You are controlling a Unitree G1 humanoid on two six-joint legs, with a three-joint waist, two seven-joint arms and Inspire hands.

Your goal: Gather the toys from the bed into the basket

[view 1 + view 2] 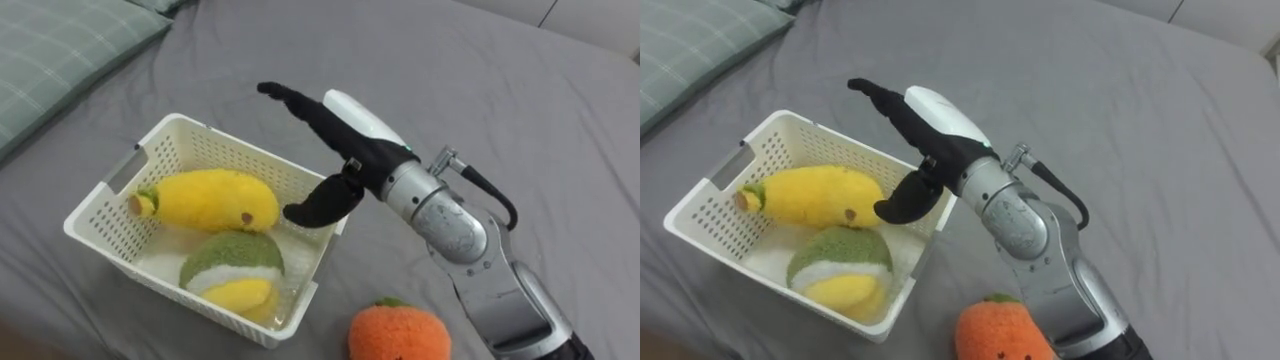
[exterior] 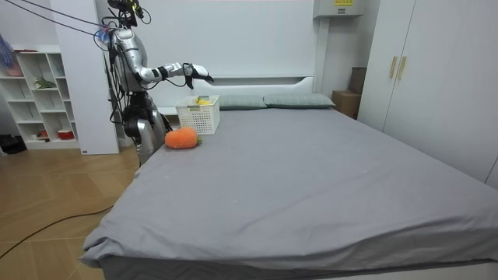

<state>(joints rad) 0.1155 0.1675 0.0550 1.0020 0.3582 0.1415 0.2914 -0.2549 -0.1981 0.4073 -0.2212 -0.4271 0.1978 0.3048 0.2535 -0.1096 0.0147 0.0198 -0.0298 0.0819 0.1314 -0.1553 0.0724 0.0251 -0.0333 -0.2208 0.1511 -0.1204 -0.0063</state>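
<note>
Now right robot hand (image 1: pixel 350 148) open, empty, above basket (image 1: pixel 230 150) rim; swing toward 5 o'clock, grasp orange plush (image 1: pixel 398 333) centrally.

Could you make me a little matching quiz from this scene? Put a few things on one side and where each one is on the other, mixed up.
Things:
1. yellow banana toy
2. orange toy
3. right hand
4. green-and-yellow toy

Places:
A. on the grey bed, outside the white basket
B. in the basket, far side from the robot
C. open, held in the air over the basket's edge
D. in the basket, near side to the robot

Pairs: 1-B, 2-A, 3-C, 4-D
</note>
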